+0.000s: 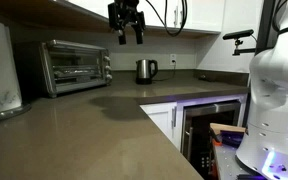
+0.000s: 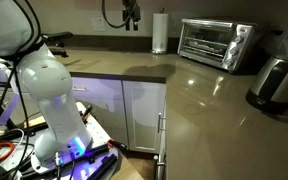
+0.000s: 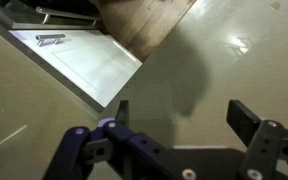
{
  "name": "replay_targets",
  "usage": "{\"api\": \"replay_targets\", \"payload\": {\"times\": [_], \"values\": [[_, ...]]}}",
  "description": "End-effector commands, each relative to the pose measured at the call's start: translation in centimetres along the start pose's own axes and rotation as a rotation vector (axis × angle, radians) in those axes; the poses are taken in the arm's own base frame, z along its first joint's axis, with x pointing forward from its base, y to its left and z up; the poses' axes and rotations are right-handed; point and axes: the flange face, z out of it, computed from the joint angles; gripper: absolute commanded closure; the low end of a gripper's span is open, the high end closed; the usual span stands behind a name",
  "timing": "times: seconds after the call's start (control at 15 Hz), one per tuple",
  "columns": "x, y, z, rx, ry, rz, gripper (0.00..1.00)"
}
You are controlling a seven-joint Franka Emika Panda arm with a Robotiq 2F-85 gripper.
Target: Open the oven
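The oven (image 1: 75, 66) is a small silver toaster oven with a glass front door, standing at the back of the countertop; its door is shut. In an exterior view the oven (image 2: 215, 44) shows knobs on its right side. My gripper (image 1: 126, 24) hangs high in the air above the counter, well apart from the oven, fingers spread. In an exterior view the gripper (image 2: 131, 14) hangs near the top edge. In the wrist view the gripper (image 3: 182, 113) is open with nothing between its fingers, only bare countertop below. The oven is out of the wrist view.
A small steel kettle (image 1: 145, 70) stands by the back wall. A paper towel roll (image 2: 160, 32) stands left of the oven. A metal appliance (image 2: 275, 83) sits at the counter's right. White cabinets (image 2: 139, 115) and a built-in dark glass-door appliance (image 1: 206, 125) lie under the counter.
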Motion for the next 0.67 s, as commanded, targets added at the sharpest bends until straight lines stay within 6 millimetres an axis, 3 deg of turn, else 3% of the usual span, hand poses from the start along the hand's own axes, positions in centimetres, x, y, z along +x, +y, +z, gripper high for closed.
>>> {"api": "replay_targets", "payload": {"times": [0.0,0.33,0.6], "values": [[0.0,0.0,0.0,-0.001,-0.001,0.000,0.00],[2.5,3.7,0.3,-0.025,0.051,0.029,0.00],[4.0,8.2,0.5,-0.080,0.078,0.083,0.00]]}}
